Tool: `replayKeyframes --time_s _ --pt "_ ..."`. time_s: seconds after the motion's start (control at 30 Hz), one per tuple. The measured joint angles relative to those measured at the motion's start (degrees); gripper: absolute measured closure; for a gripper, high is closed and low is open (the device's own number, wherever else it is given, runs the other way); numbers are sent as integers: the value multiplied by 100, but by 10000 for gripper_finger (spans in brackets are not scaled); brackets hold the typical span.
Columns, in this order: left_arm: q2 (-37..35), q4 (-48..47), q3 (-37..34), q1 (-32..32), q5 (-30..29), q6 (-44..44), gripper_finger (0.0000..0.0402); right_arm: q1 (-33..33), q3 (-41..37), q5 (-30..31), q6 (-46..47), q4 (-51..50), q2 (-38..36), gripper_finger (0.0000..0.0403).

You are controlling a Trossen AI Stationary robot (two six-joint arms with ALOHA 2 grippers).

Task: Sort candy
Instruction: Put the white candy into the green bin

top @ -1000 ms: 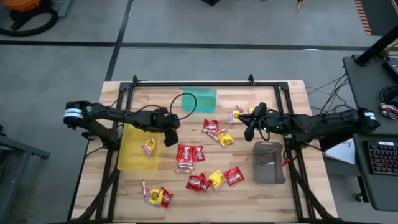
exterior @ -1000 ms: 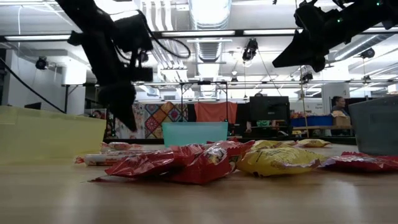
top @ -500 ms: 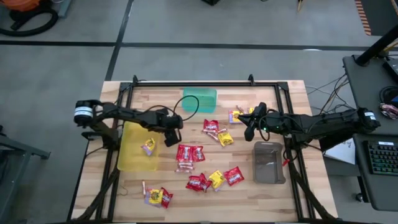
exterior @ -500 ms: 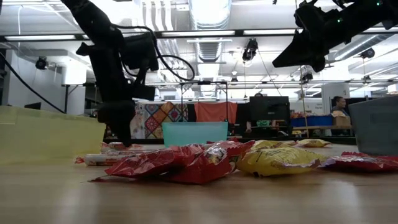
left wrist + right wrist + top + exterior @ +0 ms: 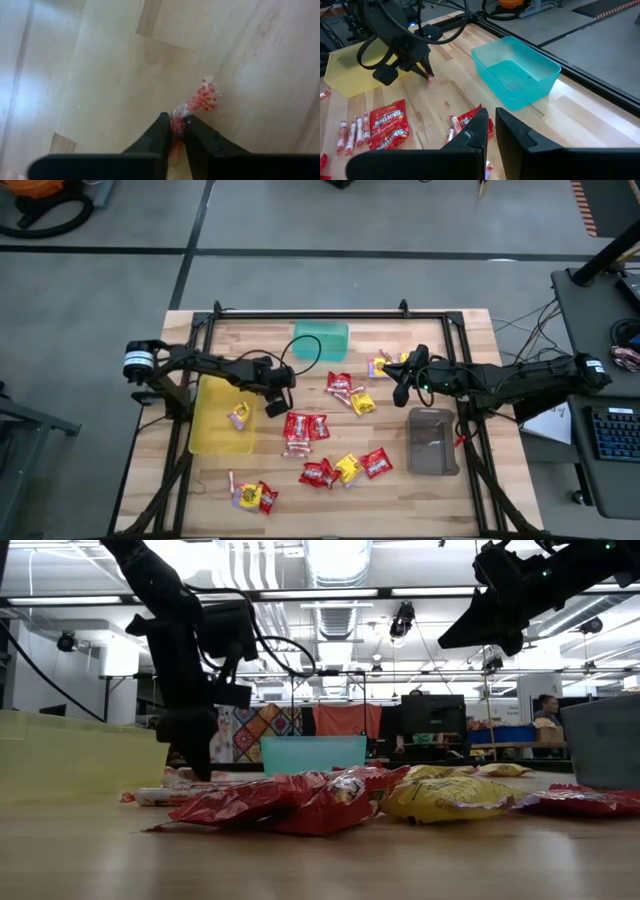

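Note:
Candy lies scattered on the wooden table: red packets (image 5: 305, 426), yellow packets (image 5: 347, 468) and small pinkish twisted rolls (image 5: 296, 451). My left gripper (image 5: 274, 404) is low over the boards between the yellow tray (image 5: 213, 442) and the red packets, shut on one small red-dotted roll (image 5: 202, 96). My right gripper (image 5: 400, 394) hangs shut and empty above the table's right half, near the grey tray (image 5: 433, 442). One purple and yellow packet (image 5: 239, 415) lies in the yellow tray. My left gripper pinches one twisted end of the roll (image 5: 178, 121) between its two fingertips. The fingers come from above, pointing steeply down. Only the roll's flared wrapper end sticks out past the fingertips, close over the wood; whether it still lies on the boards I cannot tell.
A teal tray (image 5: 321, 341) stands at the far middle. More candy lies near the front left (image 5: 250, 496) and by the far right (image 5: 380, 364). A black frame (image 5: 310, 314) runs round the table. Bare wood shows between the yellow tray and the red packets.
My left gripper has sunk toward the tabletop beside the yellow tray, tipping a little steeper, and has shut on the small roll.

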Motion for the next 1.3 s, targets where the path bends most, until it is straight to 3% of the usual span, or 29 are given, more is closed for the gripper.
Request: replayKeyframes --time_s 0.23,0.4,0.7,0.93,1.3 --pt "-295 317 -9 -11 248 55 395 0 -1 -30 0 -2 0 374" --pt "-585 1769 96 10 813 521 399 2 -2 -45 0 -2 0 374" --pt "-208 4060 679 861 568 1499 401 2 -2 -45 2 -5 2 374" --pt "652 3961 1283 1547 566 1506 401 2 -2 -45 2 -7 2 374" --pt "1145 3542 1523 1650 576 1350 366 2 -2 -45 86 -2 2 374"
